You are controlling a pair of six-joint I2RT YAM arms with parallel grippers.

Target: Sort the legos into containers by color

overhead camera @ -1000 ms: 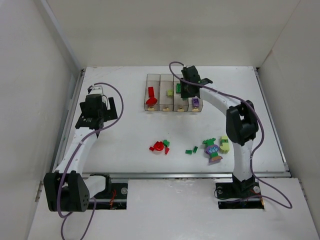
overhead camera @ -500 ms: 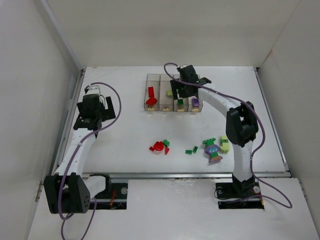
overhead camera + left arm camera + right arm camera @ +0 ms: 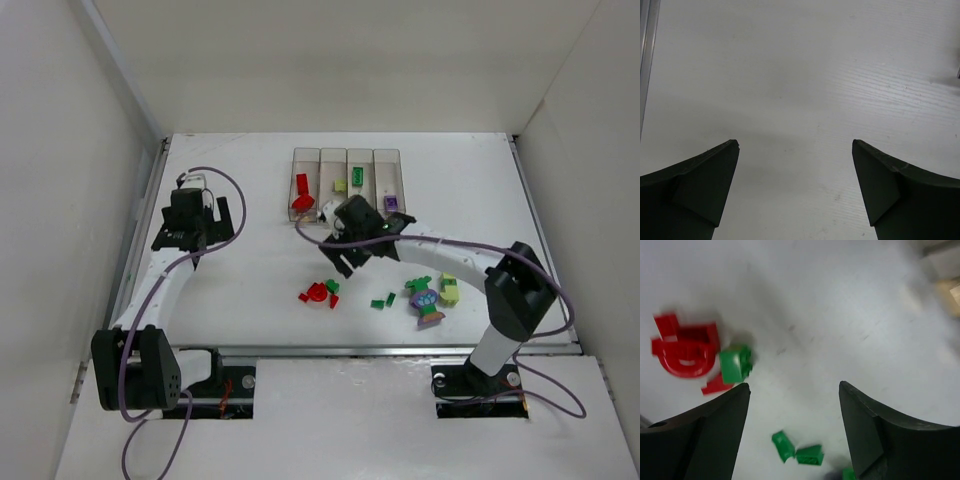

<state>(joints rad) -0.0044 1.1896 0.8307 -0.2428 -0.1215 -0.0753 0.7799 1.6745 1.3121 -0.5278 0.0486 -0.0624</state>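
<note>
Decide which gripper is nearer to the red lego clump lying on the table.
Right. The right gripper hovers open just beyond the red lego clump, which shows in its wrist view. The left gripper is far off to the left, over bare table.

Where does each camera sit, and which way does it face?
Top external: above and behind the robot, looking down on table, bins, legos; both arms show.
Left wrist: on left arm, facing bare table; left hand's open fingers show.
Right wrist: facing down at red clump, green brick; right hand's fingers show.
Shared: top and right wrist both see the red clump.
</note>
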